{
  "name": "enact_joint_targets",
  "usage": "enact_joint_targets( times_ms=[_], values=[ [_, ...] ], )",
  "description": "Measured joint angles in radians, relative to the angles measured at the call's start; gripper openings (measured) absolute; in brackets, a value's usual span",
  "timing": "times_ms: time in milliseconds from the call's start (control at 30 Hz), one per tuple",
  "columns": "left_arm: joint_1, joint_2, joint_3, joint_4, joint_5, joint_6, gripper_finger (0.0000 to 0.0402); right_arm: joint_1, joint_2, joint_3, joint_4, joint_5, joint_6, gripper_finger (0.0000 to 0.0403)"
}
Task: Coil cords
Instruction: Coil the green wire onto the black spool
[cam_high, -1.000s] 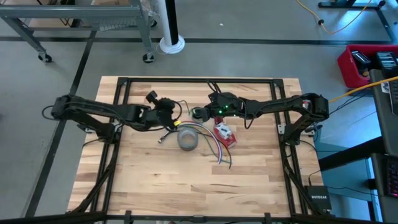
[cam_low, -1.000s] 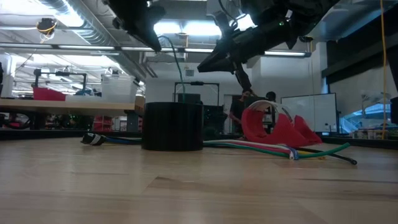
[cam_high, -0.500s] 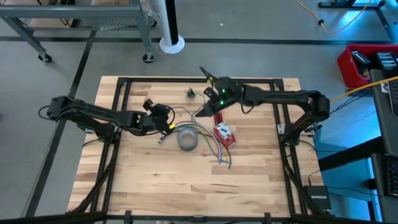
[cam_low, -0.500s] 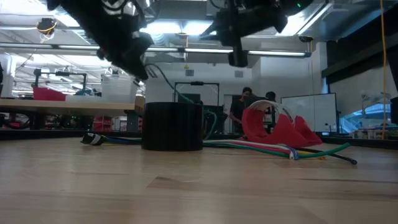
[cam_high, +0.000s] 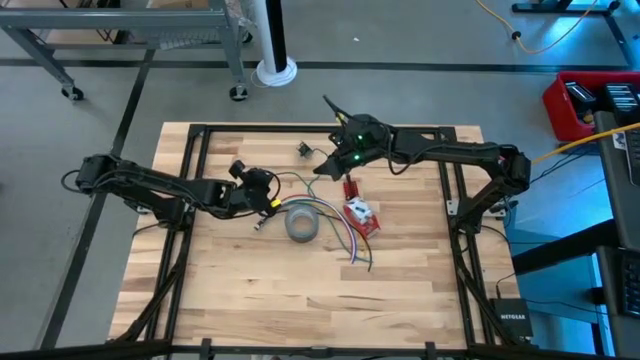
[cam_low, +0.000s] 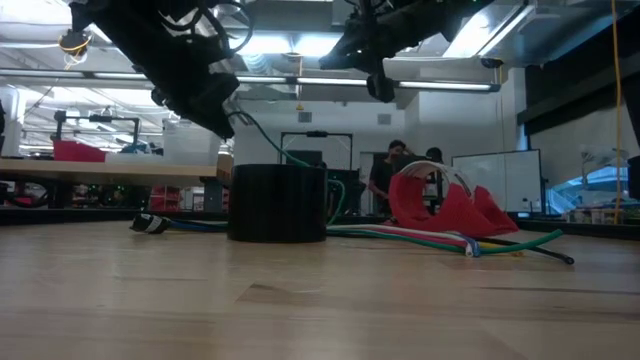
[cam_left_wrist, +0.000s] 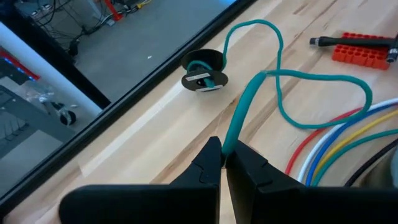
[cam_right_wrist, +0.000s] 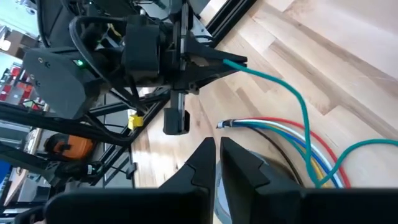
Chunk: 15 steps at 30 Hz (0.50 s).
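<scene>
The green cord (cam_left_wrist: 273, 74) lies slack in a loop on the wood. Its dark round end plug (cam_left_wrist: 204, 76) (cam_high: 305, 150) rests flat near the table's far edge. My left gripper (cam_high: 270, 197) (cam_left_wrist: 224, 152) is left of the grey tape roll (cam_high: 302, 224) and shut on the cord. My right gripper (cam_high: 318, 168) (cam_right_wrist: 217, 149) hangs above the table, right of the plug. It is shut, with nothing seen between its fingers. My left gripper pinches the green cord (cam_left_wrist: 232, 132) between its two fingertips (cam_left_wrist: 211, 152), some way along from the plug end. The fingers slant down from the table's left. The cord runs forward out of the tips, drops to the wood and stays slack.
The grey tape roll (cam_low: 278, 203) stands mid-table. Several coloured wires (cam_high: 345, 235) trail from it toward the near right. A red object (cam_high: 362, 215) lies right of the roll, and an orange block (cam_left_wrist: 364, 53) sits beyond the cord's loop. People stand in the room behind (cam_low: 395, 175).
My left gripper has come down toward the table and a little toward its near-left, keeping its hold on the green cord. My right gripper has risen and gone toward the far edge, turning as it went.
</scene>
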Motion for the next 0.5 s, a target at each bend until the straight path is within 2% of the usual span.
enact_joint_targets(
  times_ms=[200,500],
  values=[
    [0.0,0.0,0.0,-0.005,0.0,0.024,0.0018,0.0,0.0,0.0,0.0,-0.002,-0.01,0.0047],
    [0.0,0.0,0.0,-0.004,-0.002,0.041,0.0028,0.0,0.0,0.0,0.009,0.003,0.01,0.0168]
  ],
)
